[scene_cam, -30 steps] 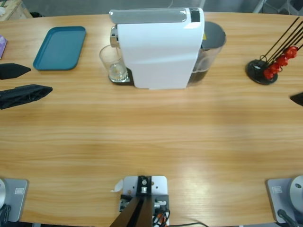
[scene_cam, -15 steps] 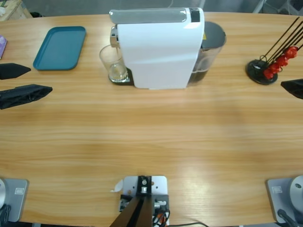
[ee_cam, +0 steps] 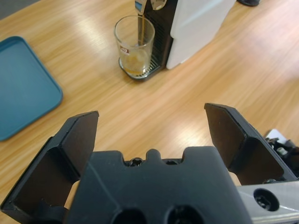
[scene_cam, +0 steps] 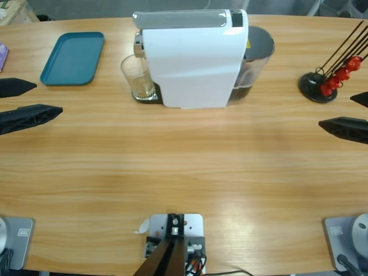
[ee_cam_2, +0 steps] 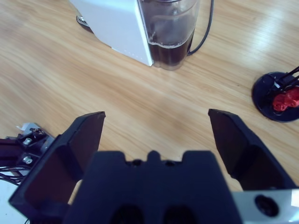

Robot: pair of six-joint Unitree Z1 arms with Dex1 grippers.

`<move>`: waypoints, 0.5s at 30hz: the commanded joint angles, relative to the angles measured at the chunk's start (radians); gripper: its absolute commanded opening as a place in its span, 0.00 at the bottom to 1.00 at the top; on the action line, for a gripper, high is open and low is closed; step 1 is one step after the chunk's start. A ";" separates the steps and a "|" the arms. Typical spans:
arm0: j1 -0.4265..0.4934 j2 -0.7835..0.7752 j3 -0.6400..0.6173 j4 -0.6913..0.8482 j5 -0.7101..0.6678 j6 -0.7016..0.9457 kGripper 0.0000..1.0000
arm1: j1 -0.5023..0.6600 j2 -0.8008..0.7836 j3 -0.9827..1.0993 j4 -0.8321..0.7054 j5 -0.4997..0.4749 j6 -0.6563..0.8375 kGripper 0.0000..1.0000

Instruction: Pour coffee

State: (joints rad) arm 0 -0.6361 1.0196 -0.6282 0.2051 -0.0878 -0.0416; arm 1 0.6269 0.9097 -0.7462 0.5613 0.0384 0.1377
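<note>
Right pincer [scene_cam: 339, 114] has slid farther onto the wooden surface [scene_cam: 184, 167], jaws spread, empty; left pincer [scene_cam: 40, 99] likewise released. Coffee [ee_cam: 136, 59] streams vertically into the clear glass [ee_cam: 134, 45].

The right end effector [ee_cam_2: 156, 140] fills the bottom of the frame, its jaws spread wide over bare bench [ee_cam_2: 93, 79]. At top centre stands the white machine [ee_cam_2: 117, 23] with its clear tank [ee_cam_2: 170, 35] and black cable [ee_cam_2: 205, 28]. A black stand with red candied fruit sits at the right edge.
</note>
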 commanded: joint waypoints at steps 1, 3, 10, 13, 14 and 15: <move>-0.008 0.026 -0.040 0.013 -0.007 0.030 1.00 | -0.010 0.028 -0.013 0.014 -0.002 -0.007 1.00; -0.008 0.042 -0.044 0.013 -0.010 0.038 1.00 | -0.010 0.023 -0.012 0.015 -0.003 -0.004 1.00; -0.008 0.042 -0.043 0.016 -0.020 0.042 1.00 | -0.010 0.006 -0.012 0.019 -0.003 0.000 1.00; -0.008 0.042 -0.052 0.016 -0.020 0.042 1.00 | -0.010 0.005 -0.012 0.019 -0.003 0.000 1.00; -0.008 0.042 -0.053 0.016 -0.020 0.042 1.00 | -0.010 0.005 -0.012 0.019 -0.003 0.000 1.00; -0.008 0.041 -0.052 0.017 -0.020 0.042 1.00 | -0.010 0.006 -0.012 0.019 -0.003 0.000 1.00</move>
State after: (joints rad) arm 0 -0.6361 1.0422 -0.6727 0.2065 -0.0921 -0.0144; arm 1 0.6268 0.9160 -0.7464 0.5681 0.0383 0.1377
